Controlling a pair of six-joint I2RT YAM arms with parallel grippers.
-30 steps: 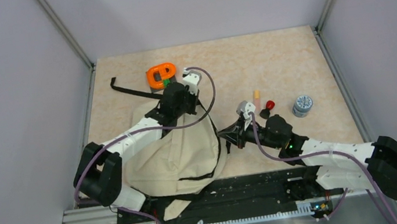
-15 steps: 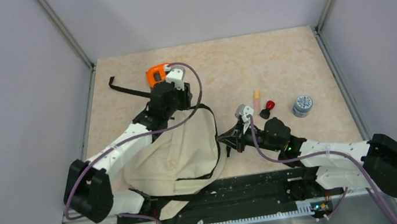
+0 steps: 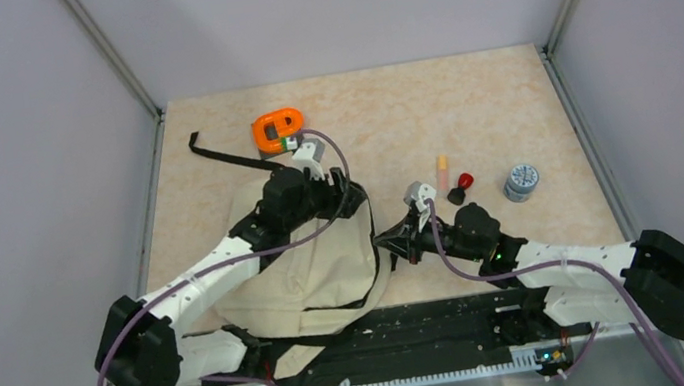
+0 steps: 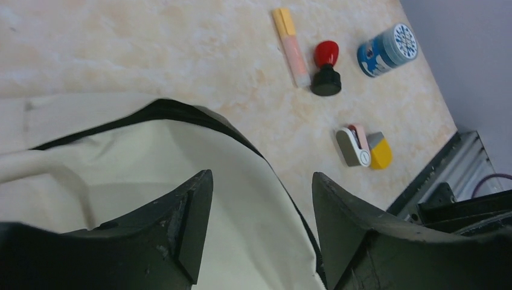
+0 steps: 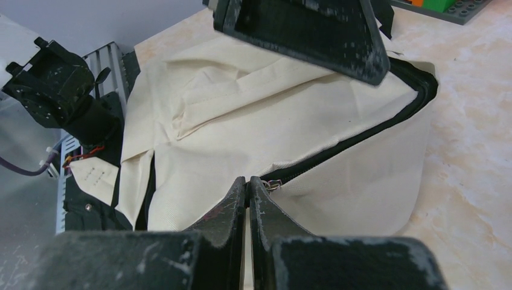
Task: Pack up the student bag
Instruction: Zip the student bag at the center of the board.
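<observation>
The student bag (image 3: 298, 270) lies flat near the table's front left, beige with a black zipper line (image 5: 362, 139). My left gripper (image 3: 337, 199) hovers open over the bag's far edge. In the left wrist view its jaws (image 4: 259, 181) stand apart, with only bag cloth (image 4: 151, 157) below them. My right gripper (image 3: 382, 240) sits at the bag's right side. In the right wrist view its fingers (image 5: 248, 181) are pressed together on the zipper pull (image 5: 273, 183).
An orange object on a grey base (image 3: 277, 129) and a loose black strap (image 3: 222, 154) lie behind the bag. To its right lie a marker (image 3: 442, 168), a red-topped stamp (image 3: 461, 186), a blue tin (image 3: 521, 181) and a small grey and yellow item (image 4: 362, 147).
My left gripper has opened and let go of the bag's far edge, then drawn back toward the bag. The cloth has settled flatter. The right gripper has stayed shut in place.
</observation>
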